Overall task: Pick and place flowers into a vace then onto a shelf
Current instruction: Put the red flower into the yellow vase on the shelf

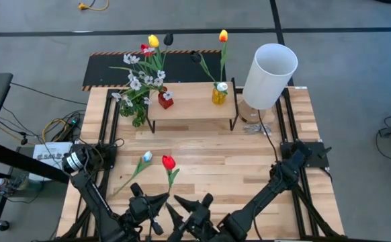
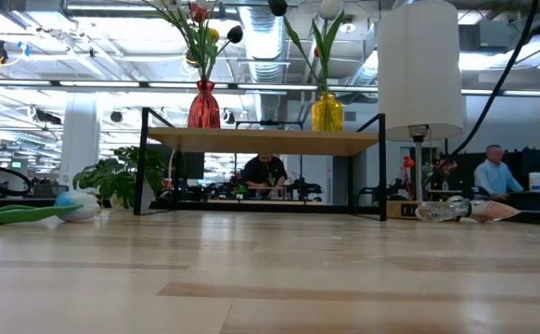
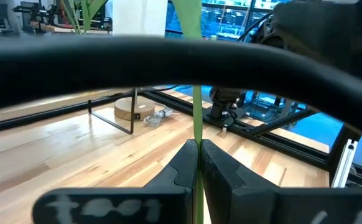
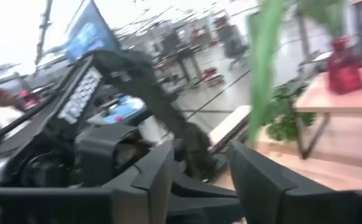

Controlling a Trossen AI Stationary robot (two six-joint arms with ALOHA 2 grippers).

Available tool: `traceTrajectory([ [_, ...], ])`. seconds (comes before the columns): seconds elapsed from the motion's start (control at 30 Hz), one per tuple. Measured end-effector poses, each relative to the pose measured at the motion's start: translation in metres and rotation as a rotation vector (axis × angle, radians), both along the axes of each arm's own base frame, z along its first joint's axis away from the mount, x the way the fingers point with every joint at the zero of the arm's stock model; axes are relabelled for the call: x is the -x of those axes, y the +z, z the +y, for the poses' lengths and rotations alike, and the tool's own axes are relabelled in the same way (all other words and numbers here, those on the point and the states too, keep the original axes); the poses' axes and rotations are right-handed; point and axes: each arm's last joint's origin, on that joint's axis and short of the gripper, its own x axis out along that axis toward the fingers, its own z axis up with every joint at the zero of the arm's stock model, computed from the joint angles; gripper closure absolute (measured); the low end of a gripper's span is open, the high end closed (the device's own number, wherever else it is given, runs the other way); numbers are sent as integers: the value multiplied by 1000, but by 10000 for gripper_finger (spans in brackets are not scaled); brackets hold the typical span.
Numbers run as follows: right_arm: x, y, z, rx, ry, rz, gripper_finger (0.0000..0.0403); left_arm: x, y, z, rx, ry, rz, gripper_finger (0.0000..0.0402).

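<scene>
Left claw (image 3: 199,163): near table edge, fingers pinched on a green flower stem (image 3: 197,118) that runs up between them.
Red tulip (image 1: 168,162): head just ahead of left claw, looks raised off the boards.
Right claw (image 4: 199,180): beside left claw, fingers spread, gripping nothing.
White tulip (image 1: 146,156): flat on table, beyond left claw, beside red tulip.
Shelf (image 1: 192,101): far side, well past both claws; red vase (image 1: 165,100) and yellow vase (image 1: 219,94) on it, flowers in both.
Lamp (image 1: 269,75): beside shelf's right end.
</scene>
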Motion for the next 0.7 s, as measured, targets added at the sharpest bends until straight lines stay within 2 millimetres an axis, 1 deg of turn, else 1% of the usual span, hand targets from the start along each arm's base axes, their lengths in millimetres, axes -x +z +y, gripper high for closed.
traceTrajectory([
  [0.1,7,0,5,-7,-47,-7,228,5,0,-4,-2,-18,2,401],
  [0.23,10,0,9,-19,-37,-17,218,14,1,-11,-16,-54,-15,401],
  [0.33,4,-2,6,-42,22,-24,227,20,1,-15,-18,-74,-16,401],
  [0.47,-12,-15,-11,-97,131,16,253,25,0,-19,-28,-93,-9,401],
  [0.57,-20,-19,-21,-146,148,19,271,27,0,-21,-30,-100,-7,401],
  [0.7,-23,-20,-24,-154,156,23,285,28,0,-22,-29,-105,-8,401],
])
